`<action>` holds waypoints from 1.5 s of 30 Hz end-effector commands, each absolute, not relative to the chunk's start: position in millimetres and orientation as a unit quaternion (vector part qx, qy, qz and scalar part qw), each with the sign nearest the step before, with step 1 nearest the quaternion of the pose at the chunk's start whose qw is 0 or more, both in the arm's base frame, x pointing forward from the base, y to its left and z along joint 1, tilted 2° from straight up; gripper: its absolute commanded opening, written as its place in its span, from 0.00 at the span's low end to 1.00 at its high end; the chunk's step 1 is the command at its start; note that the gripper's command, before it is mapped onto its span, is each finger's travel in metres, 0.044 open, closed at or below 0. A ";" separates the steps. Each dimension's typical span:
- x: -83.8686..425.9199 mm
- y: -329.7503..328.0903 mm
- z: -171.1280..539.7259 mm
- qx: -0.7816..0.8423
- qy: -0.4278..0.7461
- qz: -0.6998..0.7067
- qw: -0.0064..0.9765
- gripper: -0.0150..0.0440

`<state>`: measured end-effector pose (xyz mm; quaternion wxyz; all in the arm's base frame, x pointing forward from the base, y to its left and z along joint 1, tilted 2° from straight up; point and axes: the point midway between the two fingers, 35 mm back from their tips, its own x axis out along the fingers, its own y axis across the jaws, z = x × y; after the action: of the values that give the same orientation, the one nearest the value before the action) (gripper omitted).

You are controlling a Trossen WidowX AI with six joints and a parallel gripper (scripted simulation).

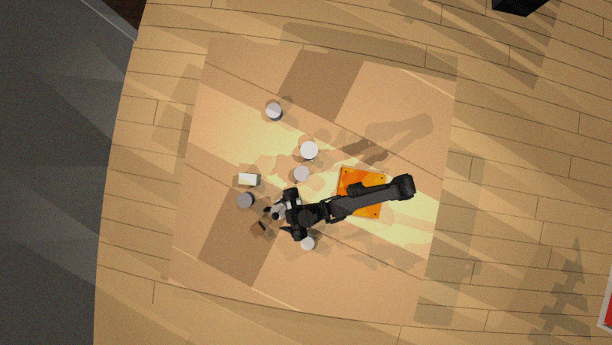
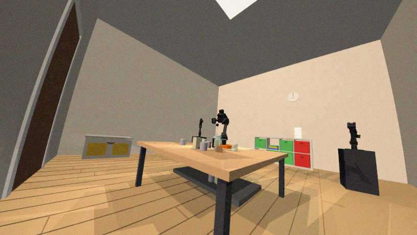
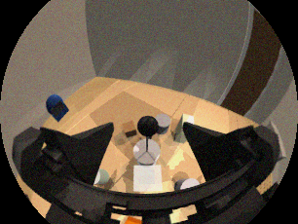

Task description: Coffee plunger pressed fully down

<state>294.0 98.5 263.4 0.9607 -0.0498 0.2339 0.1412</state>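
plunger knob (image 3: 148, 124) sits between wide-open gripper (image 3: 147, 136) fingers, untouched.

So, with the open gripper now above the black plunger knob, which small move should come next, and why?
Probably a short straight descent. In the wrist view the black round plunger knob sits centred between the wide-open gripper fingers, untouched, its thin rod still raised above the pale coffee press. Lowering vertically should avoid tipping it.

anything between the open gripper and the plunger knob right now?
Nothing visible. In the wrist view the black plunger knob sits in the open gap of the gripper, with no object between them. Nearby cylinders such as the grey one stand off to the side.
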 end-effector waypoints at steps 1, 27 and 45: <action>299.4 100.6 258.6 -0.049 0.236 0.143 0.960 1.00; 308.9 103.3 252.3 -0.049 0.235 0.143 0.960 0.46; 313.2 104.2 233.9 -0.049 0.235 0.143 0.960 0.46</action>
<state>312.7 104.0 248.3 0.9635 -0.0457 0.2225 0.1419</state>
